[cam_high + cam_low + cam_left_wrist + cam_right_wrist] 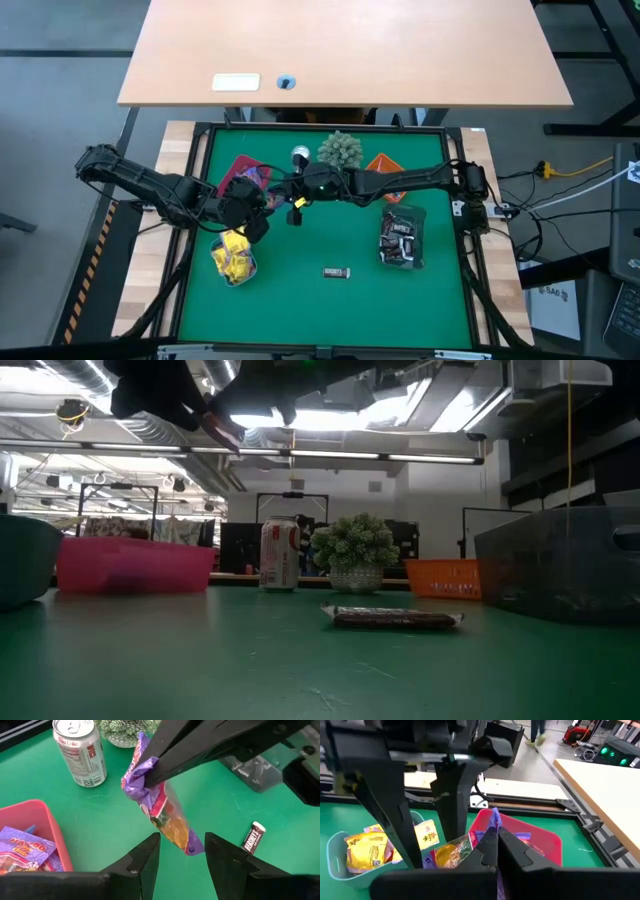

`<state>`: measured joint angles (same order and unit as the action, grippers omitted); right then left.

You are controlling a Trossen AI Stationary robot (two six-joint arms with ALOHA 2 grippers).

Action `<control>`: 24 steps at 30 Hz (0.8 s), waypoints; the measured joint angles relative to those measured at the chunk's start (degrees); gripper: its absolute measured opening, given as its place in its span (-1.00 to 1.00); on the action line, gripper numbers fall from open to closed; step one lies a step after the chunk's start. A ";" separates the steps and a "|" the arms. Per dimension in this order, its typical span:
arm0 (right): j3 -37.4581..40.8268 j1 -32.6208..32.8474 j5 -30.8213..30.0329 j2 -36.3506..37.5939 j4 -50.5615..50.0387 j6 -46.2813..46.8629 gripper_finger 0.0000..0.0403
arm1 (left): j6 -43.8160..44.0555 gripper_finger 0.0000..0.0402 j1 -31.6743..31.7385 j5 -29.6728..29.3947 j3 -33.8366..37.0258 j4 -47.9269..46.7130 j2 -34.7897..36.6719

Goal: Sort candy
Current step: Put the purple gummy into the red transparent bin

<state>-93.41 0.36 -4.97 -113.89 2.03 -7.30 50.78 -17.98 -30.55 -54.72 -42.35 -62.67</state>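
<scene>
**A:** ok so the right gripper (pixel 150 779) is clamped tight on the top edge of a purple packet (pixel 162 807), which hangs in the air mid-table, over the green mat (pixel 330 310). The left gripper (pixel 182 852) sits right under it, fingers (pixel 145 857) spread to either side of the packet's lower end and not touching it as far as I can see. Looks like a handover to me?

**B:** Could be. From above, both arms meet just in front of the pink tray (pixel 243 168), and that tray already has the same purple packets in it. My guess is the packet's going there, and it's on the left arm's side.

**A:** Makes sense. The right wrist view shows the pink tray (pixel 540 837) straight ahead past the pinched wrapper, and the grey tub (pixel 340 852) of yellow packets (pixel 362 850) beside it. So yellow goes in one bin, purple in another.

**B:** And the dark bars are in the clear bin (pixel 402 238) over on the right. One stray bar (pixel 335 272) lies alone on the mat, near the middle, well apart from every bin. That one's not sorted yet.

**A:** The can (pixel 81 752) and the spiky plant (pixel 340 150) at the back are just clutter, I'd say. There's an orange tray (pixel 383 163) back there too; can't tell what's in it.

**B:** Holding it by the top edge lets the packet dangle so the other jaws can close on the bottom. Risky bit: if the right lets go early, it drops on the mat.
</scene>
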 joint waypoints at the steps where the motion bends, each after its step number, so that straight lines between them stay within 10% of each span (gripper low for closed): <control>1: 0.00 0.00 0.00 0.00 0.23 0.01 -1.00 | 0.00 -0.28 0.21 0.00 0.00 0.00 0.00; 11: 0.00 0.00 0.00 0.00 0.07 0.01 -1.00 | -0.39 -0.36 0.88 -0.01 0.00 -0.01 0.00; 24: 0.00 0.04 0.02 0.00 0.07 0.01 -1.00 | -1.88 -0.97 0.88 -0.11 0.00 -0.04 0.00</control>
<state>-93.41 0.40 -4.95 -113.89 2.11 -7.29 48.90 -17.10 -30.67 -54.72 -42.39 -62.67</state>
